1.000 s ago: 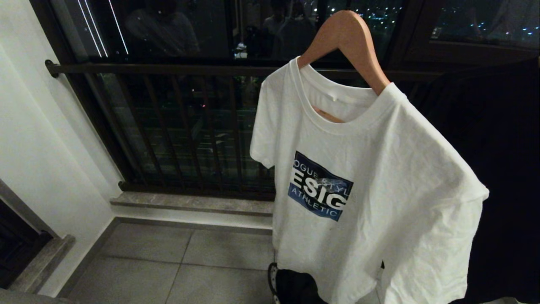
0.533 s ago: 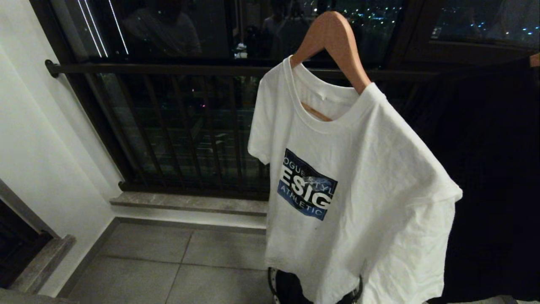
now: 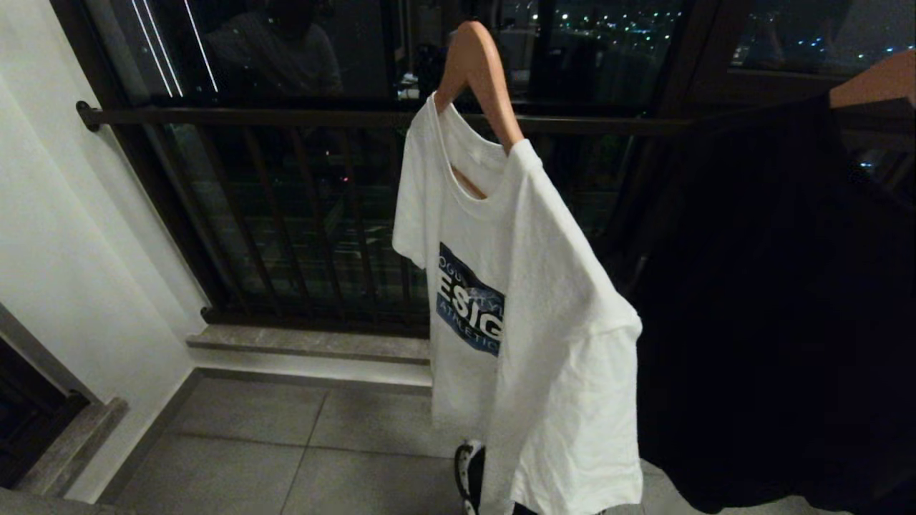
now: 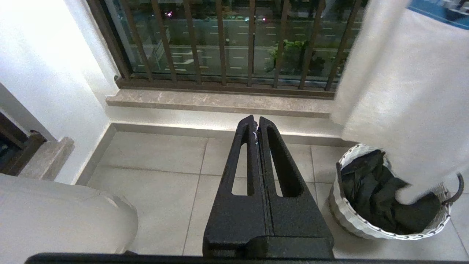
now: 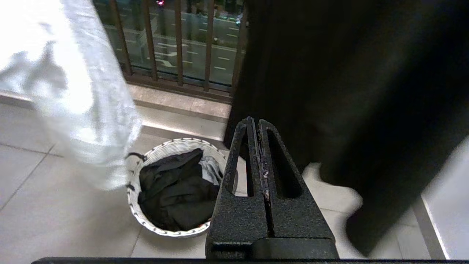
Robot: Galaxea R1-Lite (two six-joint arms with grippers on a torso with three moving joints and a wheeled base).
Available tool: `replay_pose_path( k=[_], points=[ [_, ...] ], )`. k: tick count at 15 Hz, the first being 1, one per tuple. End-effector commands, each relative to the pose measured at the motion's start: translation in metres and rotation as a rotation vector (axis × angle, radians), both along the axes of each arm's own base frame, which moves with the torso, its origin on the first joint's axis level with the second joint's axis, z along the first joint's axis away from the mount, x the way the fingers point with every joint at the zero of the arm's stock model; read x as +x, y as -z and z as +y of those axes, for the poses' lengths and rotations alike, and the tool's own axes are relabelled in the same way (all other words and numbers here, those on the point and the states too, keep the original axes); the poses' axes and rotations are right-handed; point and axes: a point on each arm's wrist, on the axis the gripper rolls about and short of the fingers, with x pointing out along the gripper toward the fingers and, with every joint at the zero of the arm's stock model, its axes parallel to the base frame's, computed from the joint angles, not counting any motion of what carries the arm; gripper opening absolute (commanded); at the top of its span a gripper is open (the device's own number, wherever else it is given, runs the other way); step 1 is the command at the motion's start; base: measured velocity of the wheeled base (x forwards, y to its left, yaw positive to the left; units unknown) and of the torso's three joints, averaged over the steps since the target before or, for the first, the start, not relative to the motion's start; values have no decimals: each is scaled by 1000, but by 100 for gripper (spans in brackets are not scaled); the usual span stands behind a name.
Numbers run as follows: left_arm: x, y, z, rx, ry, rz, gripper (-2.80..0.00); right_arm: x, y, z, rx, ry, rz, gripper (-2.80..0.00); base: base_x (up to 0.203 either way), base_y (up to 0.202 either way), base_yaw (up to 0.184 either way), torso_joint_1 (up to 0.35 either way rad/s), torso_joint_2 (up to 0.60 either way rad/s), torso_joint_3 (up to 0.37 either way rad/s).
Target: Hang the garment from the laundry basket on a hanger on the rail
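The laundry basket [image 4: 342, 216] stands on the tiled floor, white woven with black loop handles. A dark crumpled garment [image 4: 370, 190] fills it. The right wrist view shows the same basket [image 5: 172, 145] and garment [image 5: 176, 194], and the head view shows only a bit of basket rim [image 3: 464, 465]. Above it a white printed T-shirt [image 3: 544, 286] hangs on a wooden hanger [image 3: 479, 64]. The rail bearing the hanger is out of view above. My left gripper [image 4: 256, 119] and right gripper [image 5: 255, 120] are both shut and empty, low beside the basket, outside the head view.
A black garment [image 3: 773, 286] hangs on a second wooden hanger [image 3: 876, 79] at the right, close to my right gripper. A dark barred window guard [image 3: 286, 214] and stone sill [image 3: 322, 343] close the far side. A white wall [image 3: 71, 250] stands left.
The white T-shirt on its hanger has swung to the left and turned more edge-on. More of the black garment and its hanger now shows. The window guard has stayed put.
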Motion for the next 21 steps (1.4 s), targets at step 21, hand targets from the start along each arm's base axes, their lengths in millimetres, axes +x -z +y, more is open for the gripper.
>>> replay_pose_path(
  k=[21],
  points=[
    [0, 0, 0, -2, 0, 1, -280, 0, 0, 0, 28, 0, 3, -280, 0, 0, 0, 0, 0, 0]
  ],
)
